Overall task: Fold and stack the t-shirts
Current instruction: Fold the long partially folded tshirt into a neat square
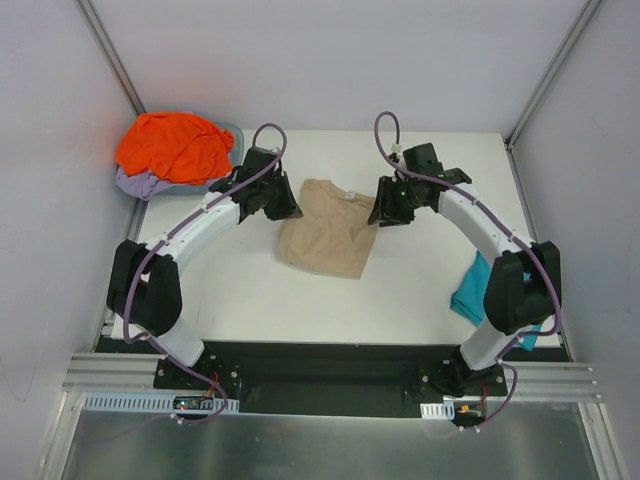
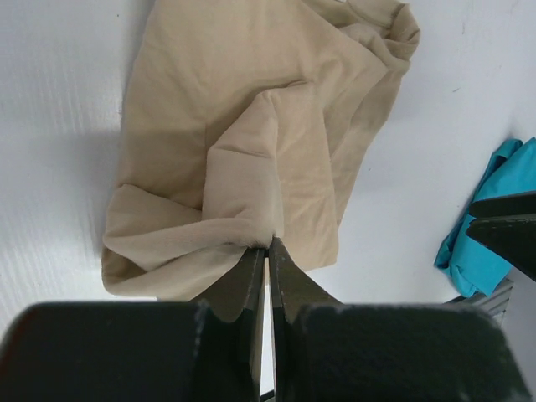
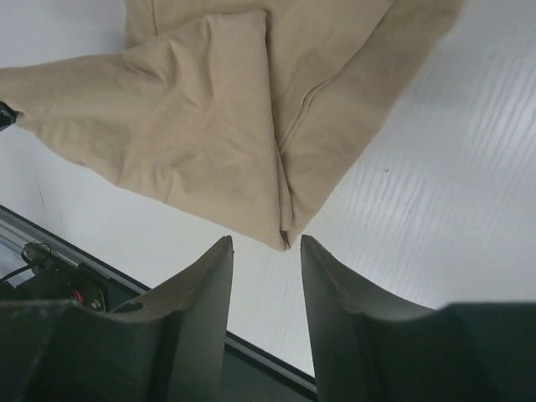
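A tan t-shirt (image 1: 325,232) lies partly folded in the middle of the white table. My left gripper (image 2: 268,244) is shut on a fold of its edge, and the cloth bunches at the fingertips. At the shirt's right side, my right gripper (image 3: 265,243) stands open, with a corner of the tan t-shirt (image 3: 243,117) lying on the table below its fingers and not pinched. An orange t-shirt (image 1: 172,145) is heaped over a lavender t-shirt (image 1: 135,183) at the back left. A teal t-shirt (image 1: 468,292) lies folded at the right, beside the right arm.
The orange and lavender shirts sit in a teal-grey basin (image 1: 233,131) at the table's back left corner. Grey walls enclose the table on three sides. The black base plate and metal rail (image 1: 330,385) run along the near edge.
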`<state>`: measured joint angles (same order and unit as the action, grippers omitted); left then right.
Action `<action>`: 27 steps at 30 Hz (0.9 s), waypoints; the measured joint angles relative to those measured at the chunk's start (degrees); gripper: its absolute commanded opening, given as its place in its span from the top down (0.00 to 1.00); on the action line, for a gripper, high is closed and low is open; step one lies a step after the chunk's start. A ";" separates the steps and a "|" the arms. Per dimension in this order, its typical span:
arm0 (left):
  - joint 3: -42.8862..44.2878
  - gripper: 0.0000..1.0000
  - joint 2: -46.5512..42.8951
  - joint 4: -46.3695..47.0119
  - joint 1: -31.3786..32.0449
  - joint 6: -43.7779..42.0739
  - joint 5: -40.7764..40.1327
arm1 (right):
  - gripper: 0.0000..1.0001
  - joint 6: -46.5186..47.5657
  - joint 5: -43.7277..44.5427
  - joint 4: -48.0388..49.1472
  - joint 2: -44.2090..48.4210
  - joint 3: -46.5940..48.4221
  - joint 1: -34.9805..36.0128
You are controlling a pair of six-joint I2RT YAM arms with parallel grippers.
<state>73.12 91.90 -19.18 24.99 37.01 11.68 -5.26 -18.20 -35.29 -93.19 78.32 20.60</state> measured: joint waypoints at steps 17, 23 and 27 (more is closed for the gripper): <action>-2.78 1.00 7.30 0.31 -3.30 0.09 3.30 | 0.50 0.24 -4.76 4.35 -28.06 21.94 1.29; -2.78 1.00 7.30 0.31 -3.34 0.09 3.30 | 0.51 0.00 -5.14 4.85 -33.75 25.35 2.54; -2.78 1.00 7.30 0.31 -3.34 0.09 3.34 | 0.51 -0.13 -5.20 4.79 -34.84 25.42 3.61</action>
<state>70.35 99.20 -18.87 21.65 37.10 15.03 -5.39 -23.40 -30.50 -128.03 103.74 24.21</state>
